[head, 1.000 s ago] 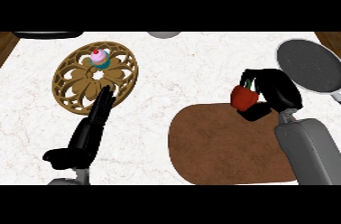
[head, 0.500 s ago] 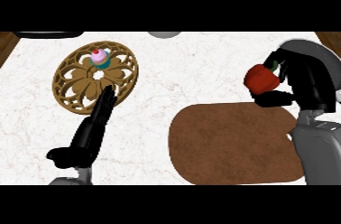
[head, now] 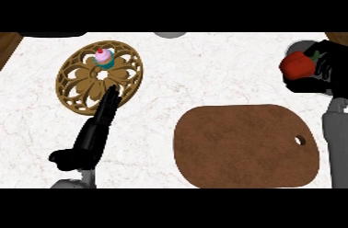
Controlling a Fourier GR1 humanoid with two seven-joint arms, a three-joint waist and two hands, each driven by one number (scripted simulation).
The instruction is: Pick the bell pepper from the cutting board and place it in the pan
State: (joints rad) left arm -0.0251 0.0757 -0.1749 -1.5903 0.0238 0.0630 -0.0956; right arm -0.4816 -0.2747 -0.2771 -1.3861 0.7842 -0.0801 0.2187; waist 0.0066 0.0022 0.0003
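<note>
The right hand (head: 325,74) is curled round the red bell pepper (head: 296,66), by the tabletop's (head: 204,71) right edge, over the grey pan (head: 299,46). The cutting board (head: 245,146) lies nearer, apart. Far left, the left hand (head: 95,130), fingers straight together, overlaps a carved wooden plate (head: 78,80) bearing a cupcake (head: 103,57).

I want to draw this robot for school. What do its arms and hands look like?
Both forearms are smooth, rounded and grey: the left forearm and the right forearm. Each ends in a black hand with slim fingers and a thumb: the left hand and the right hand. No cables, markings or sleeves show.
</note>
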